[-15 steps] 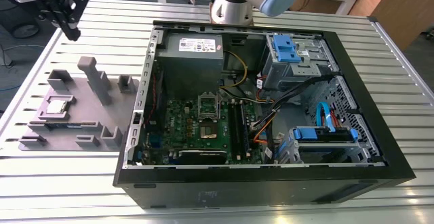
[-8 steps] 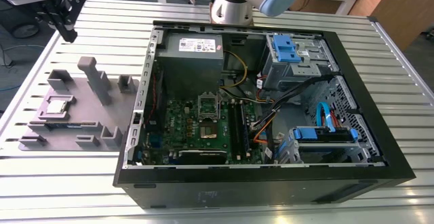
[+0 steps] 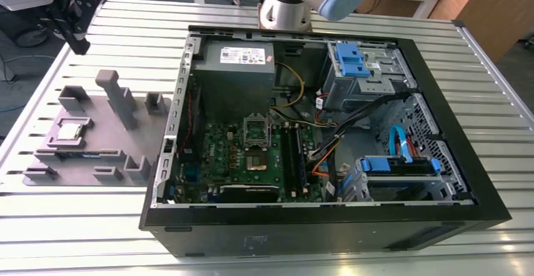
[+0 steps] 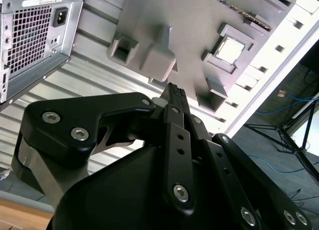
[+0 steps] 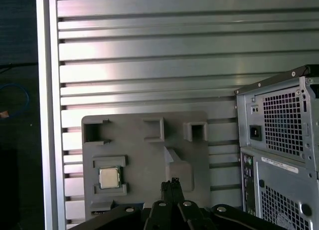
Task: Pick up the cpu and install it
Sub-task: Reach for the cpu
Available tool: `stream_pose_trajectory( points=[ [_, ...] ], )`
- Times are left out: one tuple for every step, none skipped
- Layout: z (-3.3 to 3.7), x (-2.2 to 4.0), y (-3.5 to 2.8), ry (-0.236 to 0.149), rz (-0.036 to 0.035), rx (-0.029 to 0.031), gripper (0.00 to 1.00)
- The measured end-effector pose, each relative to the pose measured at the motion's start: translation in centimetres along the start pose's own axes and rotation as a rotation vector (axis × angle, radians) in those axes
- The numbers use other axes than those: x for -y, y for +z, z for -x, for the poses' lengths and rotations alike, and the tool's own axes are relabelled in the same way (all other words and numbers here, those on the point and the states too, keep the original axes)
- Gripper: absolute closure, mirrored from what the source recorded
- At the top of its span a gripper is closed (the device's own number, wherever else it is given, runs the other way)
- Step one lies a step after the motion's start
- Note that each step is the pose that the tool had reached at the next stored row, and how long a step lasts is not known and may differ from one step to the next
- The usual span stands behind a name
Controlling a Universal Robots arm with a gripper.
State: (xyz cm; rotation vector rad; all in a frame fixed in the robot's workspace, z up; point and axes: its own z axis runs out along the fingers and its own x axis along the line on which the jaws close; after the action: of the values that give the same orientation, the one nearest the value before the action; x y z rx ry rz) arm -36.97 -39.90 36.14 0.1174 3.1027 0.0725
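Pincer [image 5: 172, 182] tips are pressed together and hold nothing, well apart from the cpu [image 5: 109, 177]. It lies flat in a square pocket of the grey tray [image 5: 134, 155] on the bench [image 5: 149, 65]. A good grab, I think, needs spread tips straight over it, holding its edges.

We can read no text anywhere. In the exterior view we see a white label [image 3: 240, 56] on the grey power supply [image 3: 235, 87], its print too small to make out, and a smaller white sticker [image 3: 376, 65] on the drive cage [image 3: 367, 89], equally unreadable. In both wrist views a white strip label [image 5: 278, 165] [image 4: 37, 1] sits on the case's rear panel [image 5: 284, 195], its lines illegible to us. The cpu [image 5: 109, 177] shows no marking we can read on its silver top.
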Motion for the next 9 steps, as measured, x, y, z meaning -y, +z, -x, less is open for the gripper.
stream_pose_trajectory(
  points=[
    [-0.13,0.01,0.07,0.0,0.0,0.0,0.89],
    [-0.25,0.02,0.13,0.0,0.0001,0.0001,0.89],
    [-0.36,0.04,0.19,0.0,0.0001,0.0001,0.89],
    [-0.46,0.05,0.27,0.0,0.0001,0.0002,0.89],
    [-0.56,0.06,0.34,0.0,0.0001,0.0001,0.89],
    [-0.66,0.07,0.4,0.0,0.0,0.0,0.89],
    [-0.76,0.08,0.47,0.0,0.0001,0.0001,0.89],
    [-0.87,0.09,0.54,0.0,0.0,0.0,0.89],
    [-0.97,0.1,0.61,0.0,0.0001,0.0001,0.89]
  ],
)
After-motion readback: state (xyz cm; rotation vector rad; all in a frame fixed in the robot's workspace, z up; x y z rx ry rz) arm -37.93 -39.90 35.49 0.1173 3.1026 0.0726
